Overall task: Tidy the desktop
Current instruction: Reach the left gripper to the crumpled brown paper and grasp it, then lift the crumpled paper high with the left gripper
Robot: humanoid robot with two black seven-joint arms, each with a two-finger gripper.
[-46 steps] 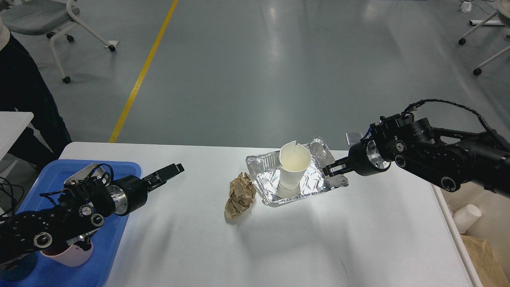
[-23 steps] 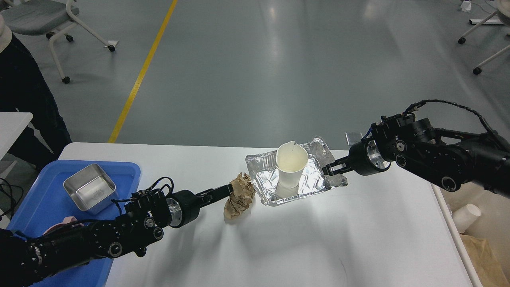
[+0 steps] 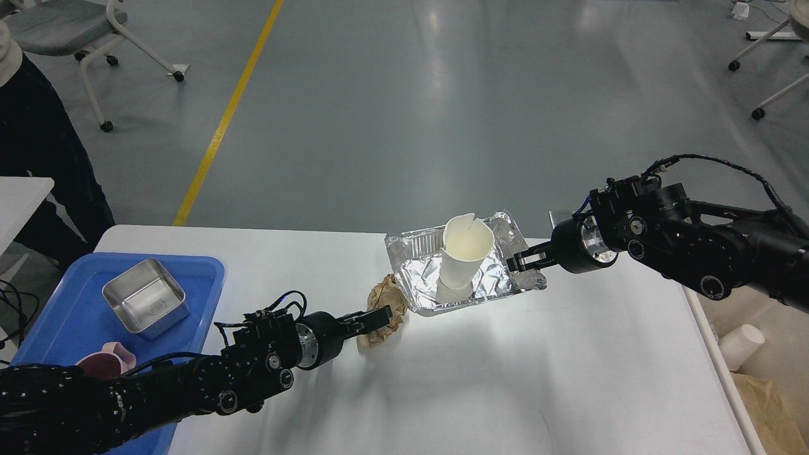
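Note:
The white desktop holds a crumpled brown paper ball near its middle. My left gripper is at the ball's front side and touches it; I cannot tell its fingers apart. A silver foil tray with a white paper cup standing in it sits just right of the ball. The tray's left part overlaps the ball. My right gripper is shut on the tray's right rim and holds it well above the desktop.
A blue plastic tray at the left edge holds a square steel container and a pink cup. A cream bin with a paper cup stands beyond the right edge. A person stands at far left.
My left arm swung from over the blue tray across to the paper ball and now touches its front. My right gripper lifted the foil tray with the cup slightly up and left.

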